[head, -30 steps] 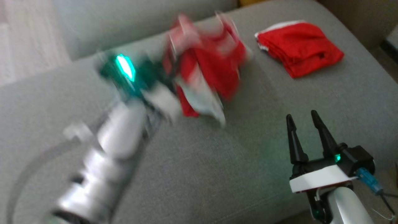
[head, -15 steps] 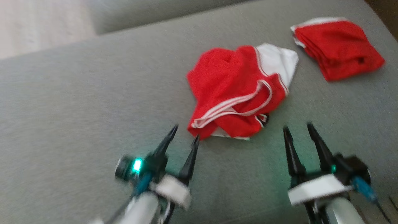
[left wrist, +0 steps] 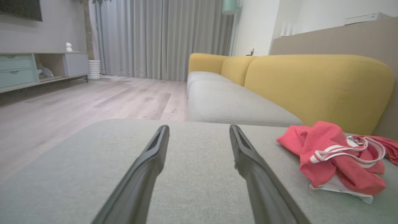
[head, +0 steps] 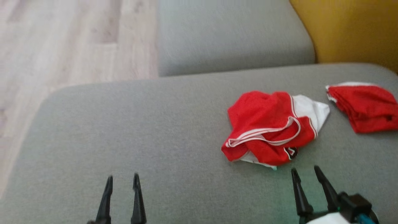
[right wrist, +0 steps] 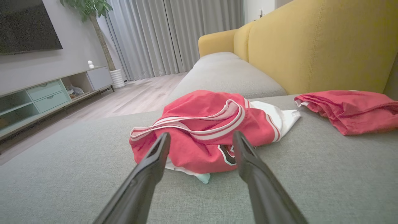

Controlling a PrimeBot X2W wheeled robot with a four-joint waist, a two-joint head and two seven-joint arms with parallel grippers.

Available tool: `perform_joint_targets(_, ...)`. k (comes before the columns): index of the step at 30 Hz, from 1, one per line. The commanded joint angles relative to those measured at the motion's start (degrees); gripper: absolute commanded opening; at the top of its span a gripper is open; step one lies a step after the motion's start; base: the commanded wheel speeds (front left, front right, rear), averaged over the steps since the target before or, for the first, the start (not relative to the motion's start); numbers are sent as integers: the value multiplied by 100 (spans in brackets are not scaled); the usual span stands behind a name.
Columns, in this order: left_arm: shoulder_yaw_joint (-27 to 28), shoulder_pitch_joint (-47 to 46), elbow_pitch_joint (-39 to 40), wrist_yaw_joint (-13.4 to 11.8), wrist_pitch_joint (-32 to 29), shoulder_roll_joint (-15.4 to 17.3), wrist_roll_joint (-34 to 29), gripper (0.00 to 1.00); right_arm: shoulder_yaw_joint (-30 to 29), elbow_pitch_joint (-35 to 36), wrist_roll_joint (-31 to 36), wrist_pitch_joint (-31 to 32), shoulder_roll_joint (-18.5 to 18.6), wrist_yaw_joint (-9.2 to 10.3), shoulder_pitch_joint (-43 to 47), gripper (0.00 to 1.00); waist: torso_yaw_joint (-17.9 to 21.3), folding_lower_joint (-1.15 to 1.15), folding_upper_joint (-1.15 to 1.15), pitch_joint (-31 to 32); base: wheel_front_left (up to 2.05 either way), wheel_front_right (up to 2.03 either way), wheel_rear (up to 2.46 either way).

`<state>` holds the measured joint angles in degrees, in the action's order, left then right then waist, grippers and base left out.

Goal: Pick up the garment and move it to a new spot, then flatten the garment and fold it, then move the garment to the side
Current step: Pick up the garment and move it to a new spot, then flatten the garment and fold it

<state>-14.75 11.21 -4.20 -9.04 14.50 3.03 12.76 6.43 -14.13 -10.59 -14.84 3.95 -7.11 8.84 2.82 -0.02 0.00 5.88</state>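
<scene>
Grey woven-fabric seat cushion (head: 124, 124), broad with rounded corners, serving as reference for all entries; pale wood-plank floor (head: 62, 46), beyond the cushion's left edge; left gripper (head: 122, 179), over the cushion's near-left part, dark fingers spread apart, holding nothing; crumpled red garment with white trim (head: 264, 124), lying loose on the cushion right of centre, touched by neither gripper; right gripper (head: 305, 169), over the cushion's near-right part, just short of the garment, fingers spread, empty; folded red cloth (head: 363, 105), at the cushion's far-right edge; mustard-yellow upholstered backrest (head: 351, 31), behind the cushion's right rear.
</scene>
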Motion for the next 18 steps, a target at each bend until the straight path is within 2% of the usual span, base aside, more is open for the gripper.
perform_joint_targets(1, 230, -73, 242, 20, 50, -14, -109, 100, 122, 191, 5, -16, 45, -37, -79, 100, -219, 2, 0, 244, 0, 0, 0)
perform_joint_targets(9, 384, 189, 248, 212, 50, -15, -337, 100, 3, 332, 76, -16, 7, -37, 106, 100, -327, 2, 0, 323, 0, 0, 0)
perform_joint_targets(18, 401, 179, 135, 275, 50, -15, -371, 100, 22, 368, 134, -16, -31, -37, 161, 100, -304, 2, 0, 291, 0, 0, 0)
